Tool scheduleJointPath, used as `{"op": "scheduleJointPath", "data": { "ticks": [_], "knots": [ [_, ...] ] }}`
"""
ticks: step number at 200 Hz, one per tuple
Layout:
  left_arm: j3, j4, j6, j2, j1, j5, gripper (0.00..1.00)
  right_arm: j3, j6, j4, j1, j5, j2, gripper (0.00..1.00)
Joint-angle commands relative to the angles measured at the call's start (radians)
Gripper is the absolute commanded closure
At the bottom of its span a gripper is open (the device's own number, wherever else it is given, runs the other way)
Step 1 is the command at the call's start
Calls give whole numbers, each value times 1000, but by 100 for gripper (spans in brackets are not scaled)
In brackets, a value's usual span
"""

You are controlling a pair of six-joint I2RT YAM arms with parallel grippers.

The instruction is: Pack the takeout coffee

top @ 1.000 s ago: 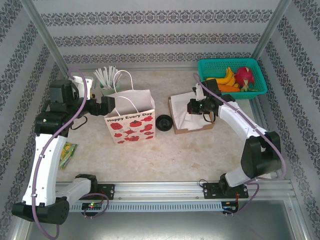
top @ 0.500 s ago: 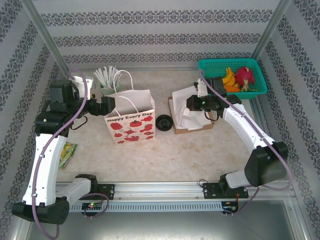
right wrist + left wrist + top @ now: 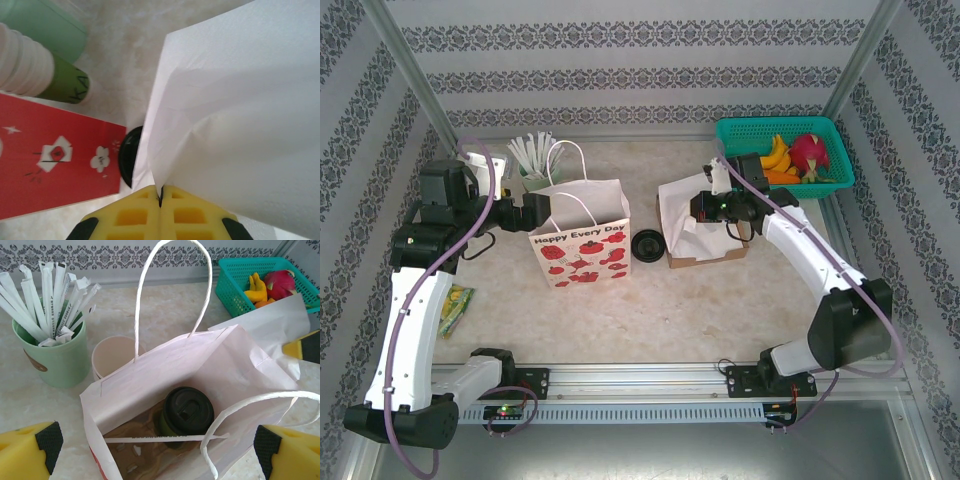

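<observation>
The takeout coffee [image 3: 189,410], an olive-green cup with a black lid, stands upright inside the white paper bag [image 3: 150,370] [image 3: 580,240]. A white straw [image 3: 150,439] lies across the bag in front of the cup. My left gripper [image 3: 157,455] [image 3: 535,212] hangs open over the bag's mouth, its yellow fingers [image 3: 27,452] wide apart and holding nothing. My right gripper [image 3: 160,192] [image 3: 705,208] is shut on a corner of a white paper napkin [image 3: 240,115] [image 3: 680,210], which it holds up above the cardboard box [image 3: 705,257].
A loose black lid [image 3: 647,245] [image 3: 127,155] lies between bag and box. A mint-green cup of wrapped straws [image 3: 50,352] [image 3: 533,165] and an empty cup [image 3: 112,354] stand behind the bag. The teal fruit basket [image 3: 730,135] is at the back right. A green packet [image 3: 453,308] lies at the left.
My right gripper has risen and shifted slightly left, pulling the napkin up out of the box. The left arm and the bag have not moved.
</observation>
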Motion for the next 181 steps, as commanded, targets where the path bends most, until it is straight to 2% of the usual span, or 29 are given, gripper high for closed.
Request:
{"op": "scheduleJointPath", "data": {
  "ticks": [1, 12, 27, 42, 60, 87, 106, 150, 181],
  "knots": [
    [-7, 21, -7, -14, 9, 18, 0, -26, -30, -15, -8, 83, 55, 92],
    [-5, 19, -7, -14, 9, 18, 0, -22, -42, -27, -9, 98, 79, 87],
    [-5, 17, -6, -14, 10, 16, 0, -9, -47, -47, -2, 134, 99, 74],
    [-3, 15, -7, -14, 9, 14, 0, -6, -60, -51, 20, 183, 97, 54],
    [-5, 15, -8, -12, 9, 14, 0, -7, -88, -51, 56, 255, 92, 37],
    [-3, 17, -7, -11, 9, 9, 0, -24, -139, -21, 128, 332, 90, 22],
    [-3, 20, -12, -11, 9, 6, 0, -19, -124, -6, 176, 344, 117, 20],
    [-7, 35, -35, -13, 9, -5, 0, 19, 47, 45, 281, 440, 213, 16],
    [-3, 37, -46, -15, 10, -21, 0, 84, 74, 23, 334, 484, 313, 25]
  ]
}}
